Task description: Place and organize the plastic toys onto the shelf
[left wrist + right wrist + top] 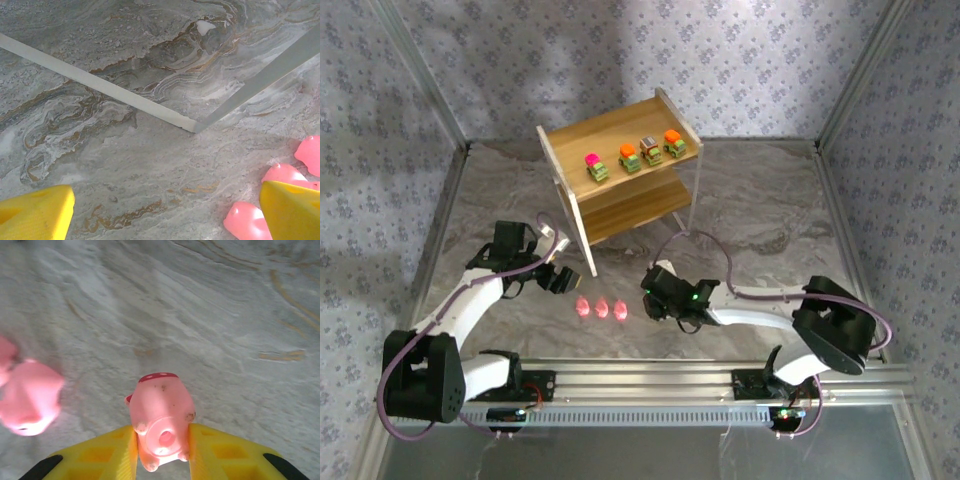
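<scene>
The shelf (616, 127) stands at the back middle, with several green-yellow cars (630, 158) in a row on its top tier. Three pink figures (602, 309) lie in a row on the table in front of it. My left gripper (560, 278) hovers just left of them, open, with nothing between its yellow fingers (35, 215); the figures (246, 221) sit beside its right finger. My right gripper (655, 300), to the right of the row, is shut on a fourth pink figure (161, 412), gripped by its base between the yellow fingers (220, 452).
White shelf legs (115, 92) meet in a corner on the marble table (760, 215) ahead of the left gripper. Three loose pink figures (30, 397) lie left of the right gripper. Metal frame posts (435, 235) and patterned walls enclose the table.
</scene>
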`<state>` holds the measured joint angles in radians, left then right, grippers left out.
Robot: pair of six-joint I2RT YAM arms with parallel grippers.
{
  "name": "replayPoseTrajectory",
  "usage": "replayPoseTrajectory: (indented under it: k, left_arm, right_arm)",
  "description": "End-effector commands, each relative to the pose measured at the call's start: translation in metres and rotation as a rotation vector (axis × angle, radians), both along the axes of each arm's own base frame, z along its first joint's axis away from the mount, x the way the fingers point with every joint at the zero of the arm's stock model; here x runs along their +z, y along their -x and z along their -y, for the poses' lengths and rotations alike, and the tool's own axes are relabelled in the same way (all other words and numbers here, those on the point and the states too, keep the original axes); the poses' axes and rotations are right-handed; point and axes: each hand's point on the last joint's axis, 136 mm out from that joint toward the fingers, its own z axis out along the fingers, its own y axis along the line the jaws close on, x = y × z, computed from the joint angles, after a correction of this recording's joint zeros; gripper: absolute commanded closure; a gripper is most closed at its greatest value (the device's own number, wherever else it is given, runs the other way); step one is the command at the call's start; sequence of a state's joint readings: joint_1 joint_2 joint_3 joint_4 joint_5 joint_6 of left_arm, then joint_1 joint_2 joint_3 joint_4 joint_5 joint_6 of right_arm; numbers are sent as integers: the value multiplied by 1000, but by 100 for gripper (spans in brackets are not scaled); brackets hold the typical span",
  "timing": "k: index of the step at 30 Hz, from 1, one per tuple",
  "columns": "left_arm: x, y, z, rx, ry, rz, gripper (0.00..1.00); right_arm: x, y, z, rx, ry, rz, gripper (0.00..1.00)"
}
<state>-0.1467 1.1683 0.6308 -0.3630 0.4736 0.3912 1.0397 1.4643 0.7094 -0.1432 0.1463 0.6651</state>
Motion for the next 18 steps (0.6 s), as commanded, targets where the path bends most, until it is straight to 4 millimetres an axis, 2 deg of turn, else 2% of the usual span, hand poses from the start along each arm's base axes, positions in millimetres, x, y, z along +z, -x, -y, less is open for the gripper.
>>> replayPoseTrajectory:
  k: [1,9,15,18]
  left_arm:
    - [-1,0,2,-1,6,-6,5]
    - [-2,0,2,-2,5,-6,5]
    - [-3,0,2,0,4,-6,5]
    - [-2,0,2,-1,5,-5,5]
  right_arm:
    - [16,9,-27,66,-178,-53,66]
    - [-4,18,-34,105,-136,-133,65]
    - [-19,18,-28,87,-74,-157,64]
    - [-19,17,-24,74,-61,-152,56]
